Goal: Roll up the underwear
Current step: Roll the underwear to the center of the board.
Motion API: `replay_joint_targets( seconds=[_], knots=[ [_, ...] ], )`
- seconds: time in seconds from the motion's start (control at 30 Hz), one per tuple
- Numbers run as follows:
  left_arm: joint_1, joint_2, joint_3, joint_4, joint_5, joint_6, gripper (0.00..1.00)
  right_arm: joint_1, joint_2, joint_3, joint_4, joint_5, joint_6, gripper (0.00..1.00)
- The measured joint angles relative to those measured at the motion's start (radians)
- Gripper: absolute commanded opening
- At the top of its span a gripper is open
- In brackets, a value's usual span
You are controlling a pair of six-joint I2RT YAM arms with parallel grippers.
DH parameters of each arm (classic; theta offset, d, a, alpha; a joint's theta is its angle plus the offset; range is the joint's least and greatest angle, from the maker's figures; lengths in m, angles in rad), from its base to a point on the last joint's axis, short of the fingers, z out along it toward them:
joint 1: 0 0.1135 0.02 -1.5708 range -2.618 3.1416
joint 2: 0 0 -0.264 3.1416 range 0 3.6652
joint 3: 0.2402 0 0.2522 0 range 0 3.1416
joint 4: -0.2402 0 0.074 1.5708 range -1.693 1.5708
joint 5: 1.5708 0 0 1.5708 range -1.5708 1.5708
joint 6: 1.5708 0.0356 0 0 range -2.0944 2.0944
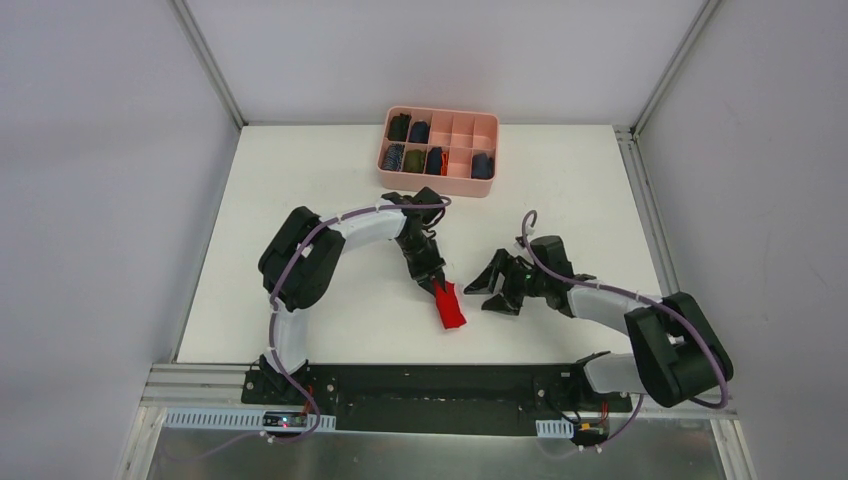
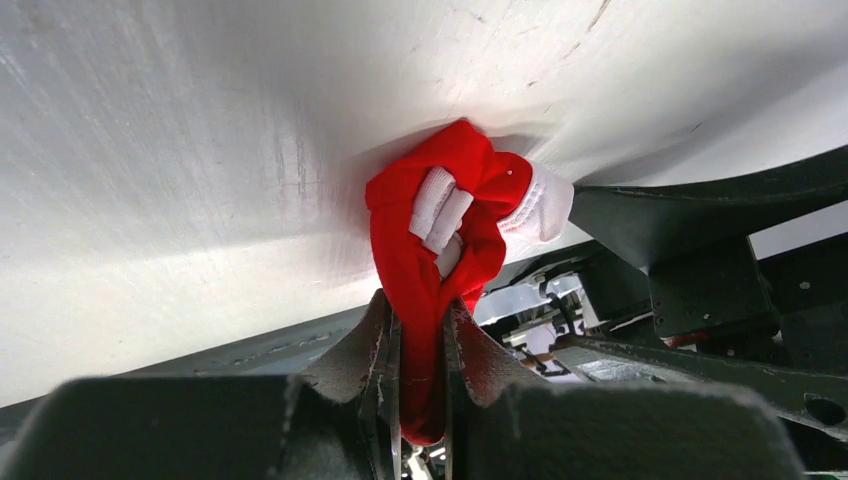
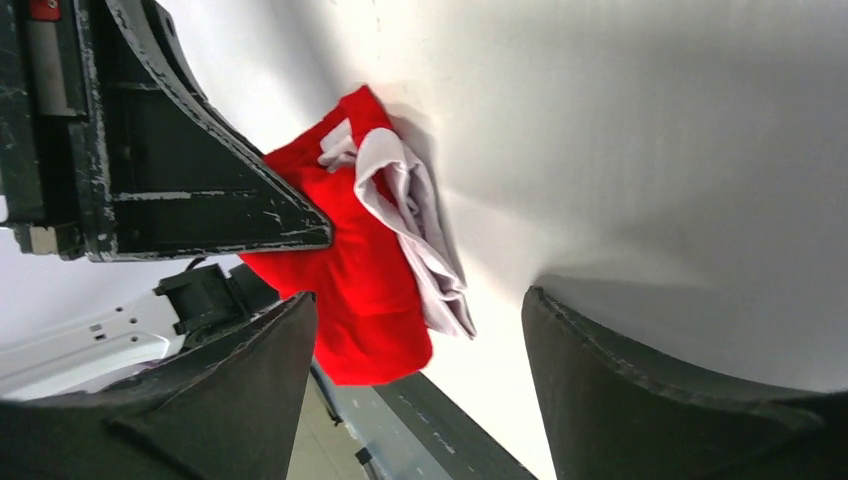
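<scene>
Starting at the left, we find the left gripper [image 1: 438, 284] clenched on the far end of the underwear [image 1: 450, 307]. The garment is a red bunch resting on the white table [image 1: 300, 200] between the two arms, towards the near edge. Through the left wrist camera we see red cloth pinched between the pads, and white band pieces folded into the bundle beyond them. Just to the right, the right gripper [image 1: 489, 294] hangs released beside the garment, jaws spread wide. We cannot tell whether it touches the cloth. Farther back, a pink tray [image 1: 436, 184] holds dark rolled garments in several compartments.
</scene>
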Motion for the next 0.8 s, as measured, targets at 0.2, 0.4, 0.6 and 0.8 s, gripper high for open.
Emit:
replay_joint_targets(
  seconds=[0.2,0.4,0.6,0.8],
  knots=[
    [0.000,0.003,0.003,-0.020,-0.002,0.008,0.00,0.058,0.109,-0.026,0.253,0.004,0.122,0.78],
    [0.000,0.004,0.003,-0.030,-0.002,0.008,0.00,0.096,0.217,-0.066,0.536,-0.010,0.209,0.80],
    [0.002,0.006,0.003,-0.057,-0.010,0.017,0.00,0.143,0.270,-0.069,0.658,-0.009,0.227,0.80],
    [0.002,0.017,0.008,-0.065,-0.014,0.019,0.00,0.161,0.270,-0.095,0.710,-0.009,0.231,0.79]
  ],
)
